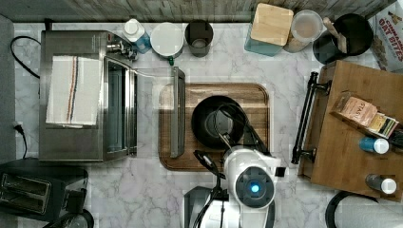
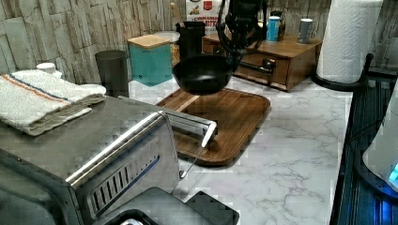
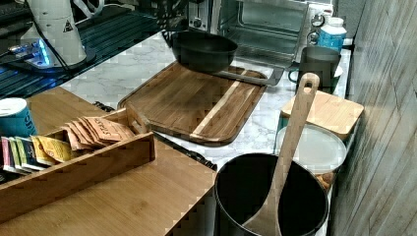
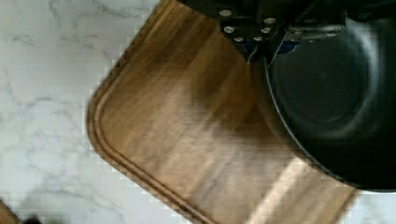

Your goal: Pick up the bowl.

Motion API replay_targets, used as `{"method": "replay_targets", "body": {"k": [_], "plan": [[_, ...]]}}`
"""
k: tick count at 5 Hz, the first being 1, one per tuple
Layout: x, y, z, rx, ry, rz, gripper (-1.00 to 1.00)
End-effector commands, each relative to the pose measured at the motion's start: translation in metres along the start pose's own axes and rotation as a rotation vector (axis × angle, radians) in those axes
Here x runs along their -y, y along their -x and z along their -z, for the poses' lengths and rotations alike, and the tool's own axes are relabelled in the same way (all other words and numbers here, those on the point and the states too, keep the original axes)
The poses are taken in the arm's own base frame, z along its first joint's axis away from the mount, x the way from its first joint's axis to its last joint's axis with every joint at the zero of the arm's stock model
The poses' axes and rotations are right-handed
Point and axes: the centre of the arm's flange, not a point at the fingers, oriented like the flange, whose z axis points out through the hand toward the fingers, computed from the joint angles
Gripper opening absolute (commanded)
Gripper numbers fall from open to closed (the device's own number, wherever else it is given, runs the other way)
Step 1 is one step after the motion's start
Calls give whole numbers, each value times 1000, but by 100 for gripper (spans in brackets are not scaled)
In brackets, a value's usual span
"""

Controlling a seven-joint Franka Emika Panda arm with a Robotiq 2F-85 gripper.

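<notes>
- The toaster oven (image 1: pixel 85 95) stands at the top view's left edge of the marble counter (image 1: pixel 142 190), a folded towel (image 1: pixel 71 90) on its roof and its glass door (image 1: pixel 177 111) dropped open over the left edge of the wooden board (image 1: pixel 176 164).
- The bowl (image 2: pixel 202 72) hangs in the air above the board's middle, clear of the wood in the left view, mouth facing up and roughly level. It is round, so it has no long axis.
- In the right view the bowl (image 3: pixel 204 50) floats above the board's far edge, in front of the open oven.
- The claw (image 2: pixel 233 55) grips the bowl by its rim at the left view's right side, closed narrowly on that thin edge; nothing else touches it.
- In the wrist view the claw (image 4: pixel 261 49) pinches the rim, with one finger (image 4: pixel 243 35) on the outside wall.
- The bowl (image 1: pixel 216 121) is glossy black and shallow, with a wide sloping wall and a smaller, flatter, greyer centre. The wrist view shows its smooth dark inside (image 4: pixel 336 93).
- The arm (image 1: pixel 249 183) reaches in from the top view's bottom edge of the counter.
- At the top view's right stands a wooden box (image 1: pixel 361 142) with a tea packet and bottles on it.
</notes>
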Motion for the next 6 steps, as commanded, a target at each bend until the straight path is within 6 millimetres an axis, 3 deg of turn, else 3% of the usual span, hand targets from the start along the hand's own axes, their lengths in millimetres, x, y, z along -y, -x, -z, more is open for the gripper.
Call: {"method": "replay_targets", "body": {"k": [1,2,3,6], "plan": [[92,-69,166,-105,-97,653,-100],[103,-53,174,-91,-45,895,-100],[89,-50,175,-124,-59,796,-100],[89,-50,175,-124,-59,796,-100]]}}
